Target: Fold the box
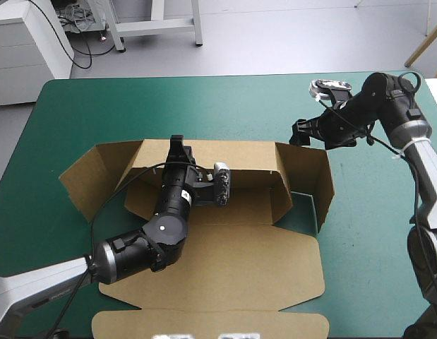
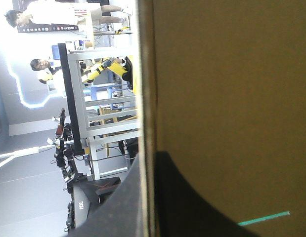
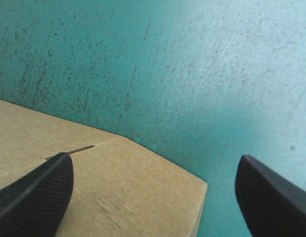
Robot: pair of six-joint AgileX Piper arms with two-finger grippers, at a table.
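— Where is the box [image 1: 232, 261] and how does it lie?

— Mid-table on the teal-green cover [image 1: 204, 106]. It is matte brown board, a cut sheet half raised: far wall upright, angled end flaps standing at both sides, and the broad lid with notched corners flat toward the near edge.

— And the left gripper [image 1: 177, 145]?

— Clamped on the far wall's top edge. Its wrist view shows the raw board edge running between the black fingers, one on each face. The arm comes from the near left corner, elbow bent, forearm lying over the lid.

— The right gripper [image 1: 301, 133]?

— Parted wide, holding nothing. It hangs just beyond the wall's right end, the arm arched in from the right. Between its textured fingers [image 3: 34, 192] sit a blunt board corner and scuffed cover.
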